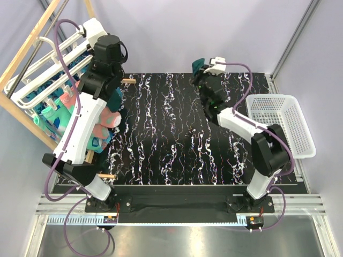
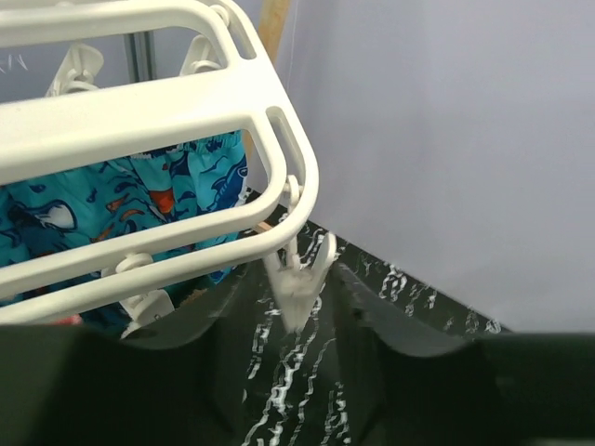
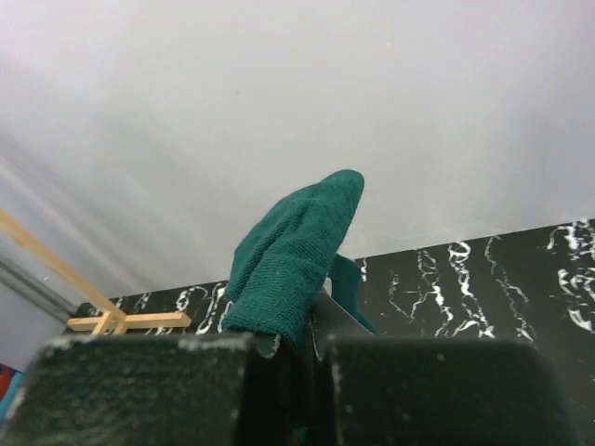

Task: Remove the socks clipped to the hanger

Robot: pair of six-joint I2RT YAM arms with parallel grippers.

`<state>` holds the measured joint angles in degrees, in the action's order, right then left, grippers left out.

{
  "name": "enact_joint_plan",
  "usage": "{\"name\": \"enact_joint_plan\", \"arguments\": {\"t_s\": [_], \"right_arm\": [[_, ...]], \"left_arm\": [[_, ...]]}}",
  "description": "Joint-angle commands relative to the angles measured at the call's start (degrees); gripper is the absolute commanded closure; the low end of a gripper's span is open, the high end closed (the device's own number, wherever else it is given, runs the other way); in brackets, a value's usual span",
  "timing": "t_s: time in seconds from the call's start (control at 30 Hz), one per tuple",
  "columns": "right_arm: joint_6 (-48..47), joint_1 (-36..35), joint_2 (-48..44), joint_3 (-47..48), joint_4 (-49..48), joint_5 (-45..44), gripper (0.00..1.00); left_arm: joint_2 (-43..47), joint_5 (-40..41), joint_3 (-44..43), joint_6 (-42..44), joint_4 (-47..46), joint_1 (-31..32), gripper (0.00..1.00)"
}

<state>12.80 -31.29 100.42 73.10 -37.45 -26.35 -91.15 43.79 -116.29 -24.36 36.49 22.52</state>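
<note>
L gripper (image 2: pixel 297 311): fingers apart, straddling a bare white clip (image 2: pixel 299 269) at the hanger (image 2: pixel 139 111) corner, centre of L wrist view; gaps both sides, nothing held. Remaining socks (image 2: pixel 65 214) hang under the bars at left of that frame, long axis down, so prob. next grab lies left of the fingers. R gripper (image 3: pixel 297 348) pinched tight on dark teal sock (image 3: pixel 293 246), top-centre in overhead view, well apart from hanger; basket (image 1: pixel 284 126) at right is nearer it. L arm nearer hanger
</note>
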Motion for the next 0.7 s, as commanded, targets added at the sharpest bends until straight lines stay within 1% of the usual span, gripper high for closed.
{"name": "enact_joint_plan", "arguments": {"t_s": [0.0,0.03,0.07,0.1,0.13,0.23,0.27,0.3,0.33,0.37,0.4,0.43,0.47,0.5,0.53,0.57,0.6,0.67], "right_arm": [[5.31,-1.06,-1.9,-0.07,-0.7,3.76,1.0],[5.22,-0.97,-1.9,0.02,-0.69,4.11,1.0],[5.22,-1.05,-1.9,0.02,-0.52,4.2,1.0],[5.05,-0.88,-1.98,0.37,0.09,4.55,1.0],[5.04,-0.62,-2.16,0.55,0.71,5.16,1.0],[4.96,0.96,-3.3,1.6,4.13,7.45,1.0],[5.13,2.27,-3.65,2.39,8.84,8.06,1.0],[5.39,3.24,-4.96,4.83,12.37,9.2,1.0],[5.48,3.95,-5.76,5.73,15.62,9.91,1.0],[5.22,4.65,-6.63,6.26,20.88,10.61,1.0],[4.79,6.05,-8.73,6.96,23.54,10.88,1.0],[3.39,6.67,-9.97,7.23,28.7,10.44,1.0],[2.42,7.2,-11.2,7.41,31.53,9.48,1.0],[2.06,8.25,-13.65,8.28,34.87,5.65,1.0],[1.88,9.3,-14.72,8.63,38.47,4.3,1.0],[1.62,10.19,-16.12,8.55,44.25,3.16,1.0],[1.36,10.98,-18.92,8.2,46.48,1.23,1.0],[0.48,13.53,-21.57,6.97,51.74,-0.62,1.0]], "left_arm": [[4.49,-2.57,1.24,-0.25,-0.38,0.85,0.51],[4.93,-3.27,1.33,-0.34,0.07,1.03,0.43],[5.89,-3.97,1.85,-0.25,0.59,1.21,0.39],[6.42,-7.46,2.12,0.19,1.38,1.29,0.35],[6.95,-9.41,2.29,0.45,2.09,1.29,0.33],[8.88,-15.04,2.12,0.19,5.51,1.73,0.3],[10.11,-16.44,2.12,0.45,6.22,2.0,0.26],[10.9,-19.24,2.47,0.54,7.53,2.26,0.24],[11.69,-20.83,2.82,0.54,7.98,2.44,0.23],[13.62,-22.85,3.69,0.98,7.98,2.44,0.21],[14.85,-26.87,4.92,1.07,7.03,2.52,0.21],[17.39,-28.83,8.06,1.07,6.23,2.53,0.21],[18.72,-30.76,9.92,0.98,5.27,2.53,0.2],[20.12,-34.26,11.68,0.81,3.17,2.53,0.2],[21.36,-35.86,15.96,0.54,2.1,2.61,0.21],[23.72,-37.45,17.75,0.02,0.27,2.53,0.21],[24.7,-38.85,19.85,0.01,-0.27,2.53,0.21],[27.33,-41.59,24.07,0.62,-0.54,2.53,0.2]]}}
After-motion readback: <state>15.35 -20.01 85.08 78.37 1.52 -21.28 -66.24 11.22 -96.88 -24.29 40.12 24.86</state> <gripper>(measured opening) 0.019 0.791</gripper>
